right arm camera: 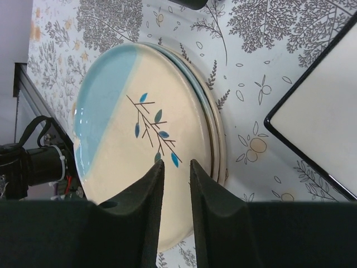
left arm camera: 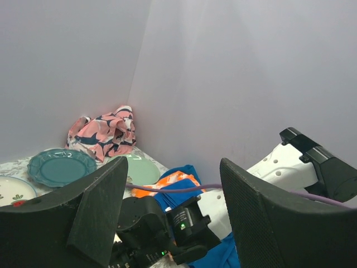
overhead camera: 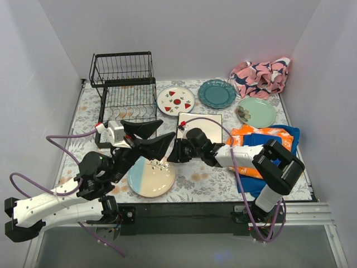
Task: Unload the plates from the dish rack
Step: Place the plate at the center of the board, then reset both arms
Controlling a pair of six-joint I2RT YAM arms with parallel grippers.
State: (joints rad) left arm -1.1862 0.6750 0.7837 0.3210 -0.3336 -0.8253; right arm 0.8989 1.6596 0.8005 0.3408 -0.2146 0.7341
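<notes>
Plate of blue and cream [right arm camera: 139, 162] lies flat on the table [overhead camera: 203, 180] right under your right end effector [right arm camera: 177, 170], almost closed and empty, while your left end effector [overhead camera: 166, 131] gapes wide, empty.

The dish rack [overhead camera: 124, 84] is thin black metal wire. The blue-and-cream plate [right arm camera: 145, 145] is smooth and shiny, with light glinting near its edge. The teal plate [overhead camera: 216, 93] and the pale green plate [overhead camera: 256, 112] look smooth and a bit shiny too. The pink cloth [overhead camera: 260, 77] and the orange and blue cloth [overhead camera: 262, 135] are soft, crumpled fabric. The left fingers [left arm camera: 268, 223] are dull black with a fine grainy face. The counter [overhead camera: 206, 181] has a flat printed cover.
</notes>
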